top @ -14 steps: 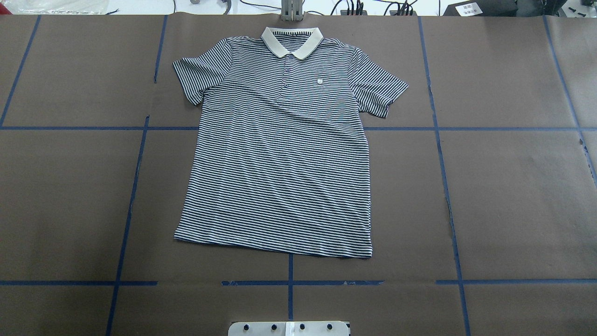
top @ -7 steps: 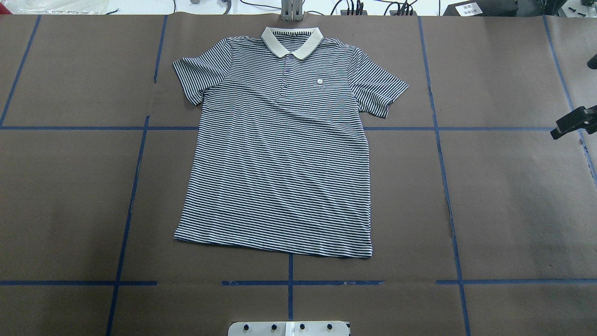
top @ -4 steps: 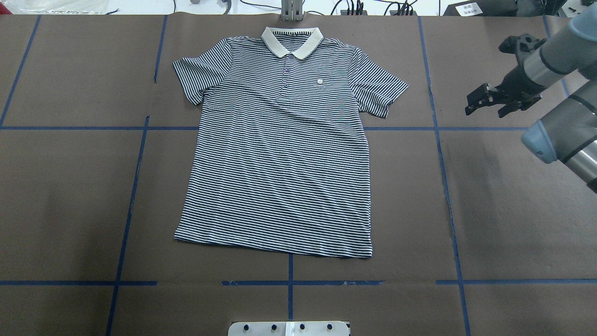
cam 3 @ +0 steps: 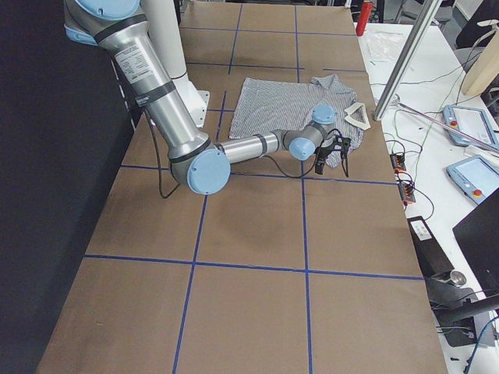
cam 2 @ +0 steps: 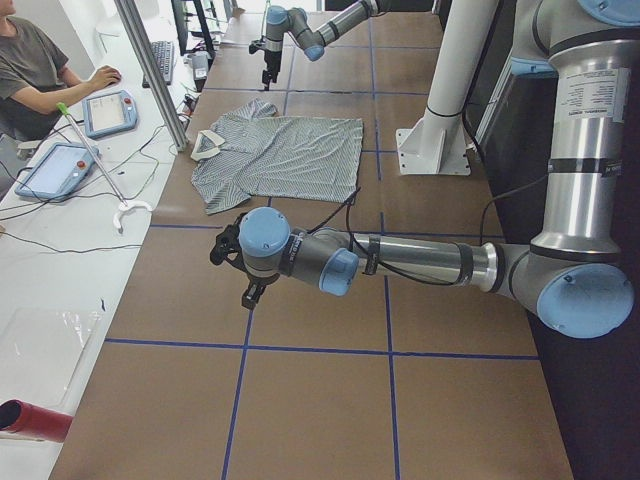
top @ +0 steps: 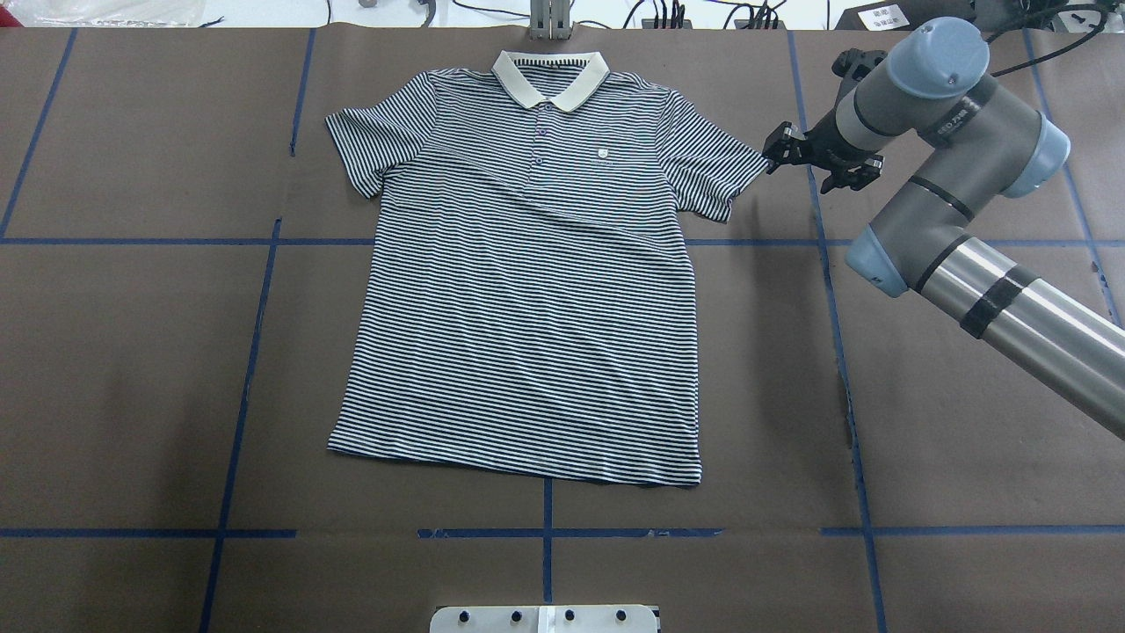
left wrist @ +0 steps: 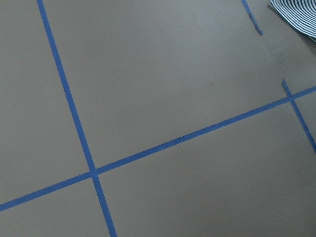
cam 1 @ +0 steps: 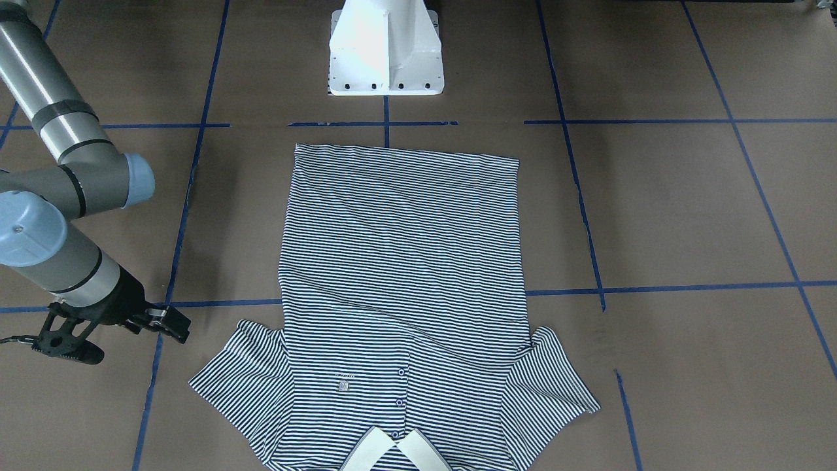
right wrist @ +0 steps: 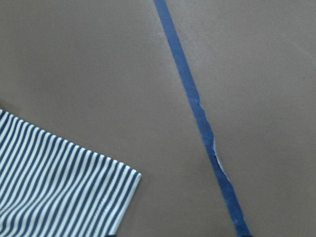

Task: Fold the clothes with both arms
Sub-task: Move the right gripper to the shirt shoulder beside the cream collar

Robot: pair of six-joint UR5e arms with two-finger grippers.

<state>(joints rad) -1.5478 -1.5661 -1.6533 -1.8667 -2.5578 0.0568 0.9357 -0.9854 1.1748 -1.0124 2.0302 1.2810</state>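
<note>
The navy-and-white striped polo shirt [top: 527,290] lies flat, front up, cream collar [top: 549,75] at the far edge; it also shows in the front view [cam 1: 399,261]. My right gripper [top: 810,163] hangs open just off the tip of the shirt's right-hand sleeve [top: 734,171], apart from it; in the front view [cam 1: 163,322] it is beside the sleeve. The right wrist view shows that sleeve corner [right wrist: 59,192] on bare paper. My left gripper [cam 2: 238,272] shows only in the left side view, well short of the shirt; it is open.
Brown paper with a blue tape grid [top: 826,242] covers the table. The white pedestal base [cam 1: 386,46] stands at the near edge behind the hem. An operator [cam 2: 40,70], teach pendants [cam 2: 110,110] and a metal pole [cam 2: 150,70] are along the far side.
My right arm came in from the right edge and swept left, from out of view to the shirt's sleeve tip. The shirt has not moved.
</note>
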